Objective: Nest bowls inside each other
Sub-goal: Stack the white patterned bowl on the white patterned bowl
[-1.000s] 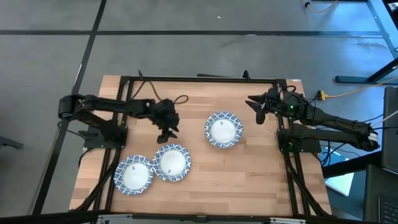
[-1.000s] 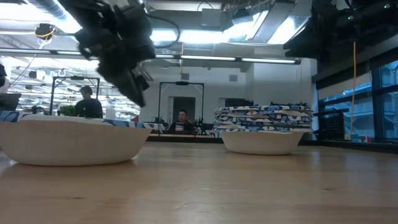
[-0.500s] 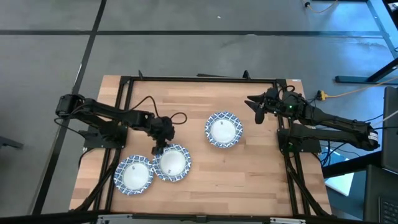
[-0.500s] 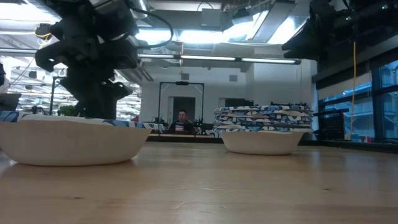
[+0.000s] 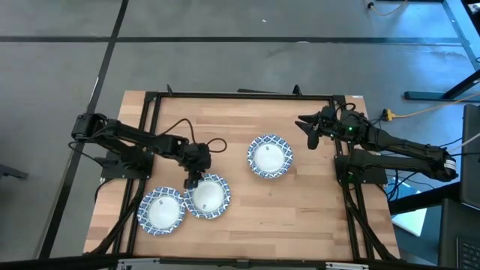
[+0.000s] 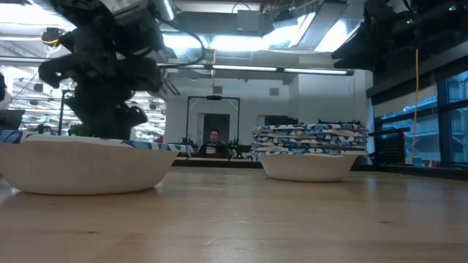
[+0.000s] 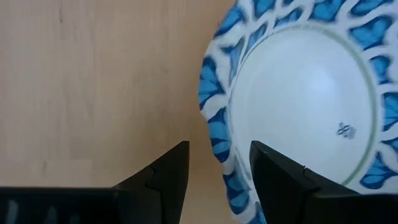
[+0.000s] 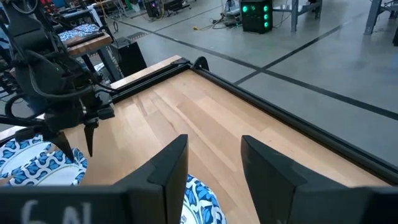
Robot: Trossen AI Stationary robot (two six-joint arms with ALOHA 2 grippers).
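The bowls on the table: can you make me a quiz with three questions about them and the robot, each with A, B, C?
1. Where is the left tool?
A. At the rim of the middle bowl
B. Over the stack of bowls
C. Off the table

2. How many bowl spots show from above?
A. One
B. Three
C. Six

3. How are the left tool's fingers?
A. Shut on a bowl
B. Open
C. Hidden

Answers: 1 A, the high view shows it at that bowl's edge. 2 B, the front-left bowl, the middle bowl and the stack. 3 B, the wrist view shows a gap, with the rim by it.
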